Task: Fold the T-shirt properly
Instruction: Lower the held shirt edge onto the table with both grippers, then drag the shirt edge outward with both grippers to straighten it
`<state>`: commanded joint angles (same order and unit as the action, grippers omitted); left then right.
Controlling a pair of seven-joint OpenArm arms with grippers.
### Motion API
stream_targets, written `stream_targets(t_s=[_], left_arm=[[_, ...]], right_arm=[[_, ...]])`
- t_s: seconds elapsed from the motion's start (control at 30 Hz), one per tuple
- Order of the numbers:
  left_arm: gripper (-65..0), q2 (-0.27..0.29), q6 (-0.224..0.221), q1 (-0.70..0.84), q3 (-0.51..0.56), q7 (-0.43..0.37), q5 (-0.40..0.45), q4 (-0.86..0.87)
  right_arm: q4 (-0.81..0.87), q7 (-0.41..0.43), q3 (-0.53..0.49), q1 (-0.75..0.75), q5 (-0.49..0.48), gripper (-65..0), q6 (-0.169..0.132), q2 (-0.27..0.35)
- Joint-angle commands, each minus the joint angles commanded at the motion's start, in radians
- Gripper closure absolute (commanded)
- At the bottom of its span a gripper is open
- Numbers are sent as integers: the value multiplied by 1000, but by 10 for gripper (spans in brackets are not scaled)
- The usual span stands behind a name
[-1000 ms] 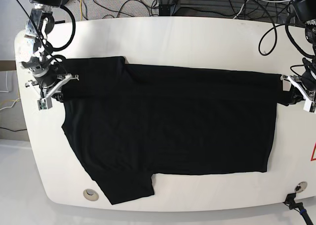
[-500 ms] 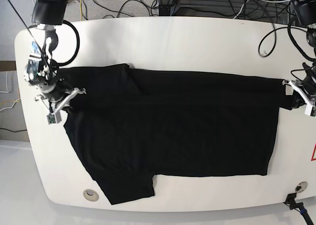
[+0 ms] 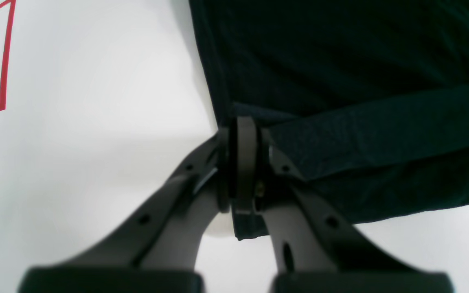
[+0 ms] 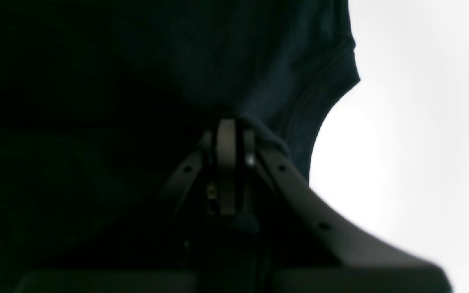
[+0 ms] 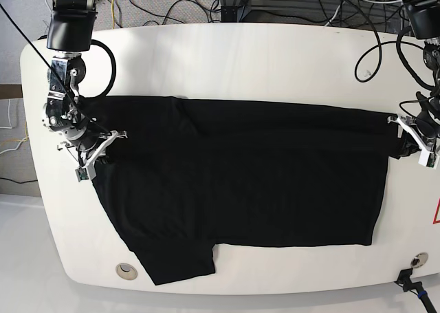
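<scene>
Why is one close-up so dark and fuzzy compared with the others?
Right wrist view: black T-shirt fills most of the frame, so it is murky, and the near right gripper blurs. Left wrist view: bright table, soft focus. Base view: even light, sharp.

Black arms, cabled — grey-fingered left gripper

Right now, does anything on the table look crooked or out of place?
Only slightly. The T-shirt lies flat but askew: its top edge slopes and one sleeve sticks out at the lower near corner. Both the left gripper and right gripper have jaws closed on its edge. No damage shows.
</scene>
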<state>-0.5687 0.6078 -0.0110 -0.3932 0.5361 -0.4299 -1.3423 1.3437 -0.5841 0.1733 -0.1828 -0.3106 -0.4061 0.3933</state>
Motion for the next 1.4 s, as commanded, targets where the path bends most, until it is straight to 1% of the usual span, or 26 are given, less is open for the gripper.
stream_targets(t_s=[0.03,0.07,0.1,0.13,0.17,0.23,0.27,0.3,0.4,0.53,0.6,0.63,0.67,0.7,0.73,0.77,0.8,0.83,0.93,1.07,1.13,1.27,1.3,1.4], left_arm=[[-49,1,-12,1,-6,-15,2,1],[-101,-2,-24,1,-3,-32,1,5],[-161,-3,-39,2,-1,-46,-1,8],[-195,-2,-53,3,0,-53,-4,11],[-225,-2,-53,4,-3,-54,-10,8],[-252,-3,-57,0,-10,-35,-29,12],[-259,-5,-53,2,-16,-24,-43,8],[-200,3,-61,3,-1,-39,-7,2],[-197,5,-57,8,-2,-27,-12,4],[-197,7,-56,10,-1,-13,-16,3],[-199,9,-54,10,-7,-10,-17,5],[-198,11,-56,11,-5,-4,-19,7],[-188,14,-59,12,-8,0,-21,9],[-169,15,-62,10,-7,-1,-24,11],[-133,19,-66,8,-4,0,-27,13],[-73,20,-69,5,-4,0,-31,15],[-17,22,-75,5,-4,2,-36,19],[0,27,-73,-1,-2,11,-52,29],[0,36,-59,-17,4,38,-115,72],[0,42,-40,-23,6,38,-166,117],[0,44,-38,-27,10,29,-168,129],[0,47,-44,-16,18,30,-156,139],[0,42,-50,-21,17,59,-146,130],[0,42,-49,-27,38,70,-140,127]], right_arm=[[1,-2,2,-2,-1,-283,1,1],[4,-4,7,0,-4,-325,5,2],[1,-8,14,-5,-6,-347,7,3],[7,-9,23,-9,-6,-351,9,5],[7,-12,34,-10,-8,-353,11,5],[15,-22,52,-9,-13,-359,9,8],[25,-31,65,-3,-22,-358,9,11],[18,-4,27,-9,-17,-352,-3,3],[111,-43,27,-4,-64,-343,-4,4],[202,-132,34,7,-198,-314,-12,-1],[212,-173,37,4,-252,-282,-15,0],[214,-193,36,1,-269,-255,-16,0],[212,-204,35,-3,-276,-212,-15,0],[210,-213,35,-6,-278,-155,-16,-1],[206,-213,34,-6,-275,-89,-15,-4],[205,-206,35,-4,-269,-15,-15,-7],[205,-193,33,-3,-264,0,-12,-11],[197,-178,32,-1,-255,0,-11,-11],[172,-146,31,-1,-207,0,-8,-18],[70,-107,33,-8,-116,0,-4,-30],[11,-87,36,-13,-82,0,-6,-32],[-78,-63,32,-17,-59,0,-10,-41],[12,-82,43,-12,-82,0,5,-34],[17,-75,48,-10,-75,0,2,-36]])
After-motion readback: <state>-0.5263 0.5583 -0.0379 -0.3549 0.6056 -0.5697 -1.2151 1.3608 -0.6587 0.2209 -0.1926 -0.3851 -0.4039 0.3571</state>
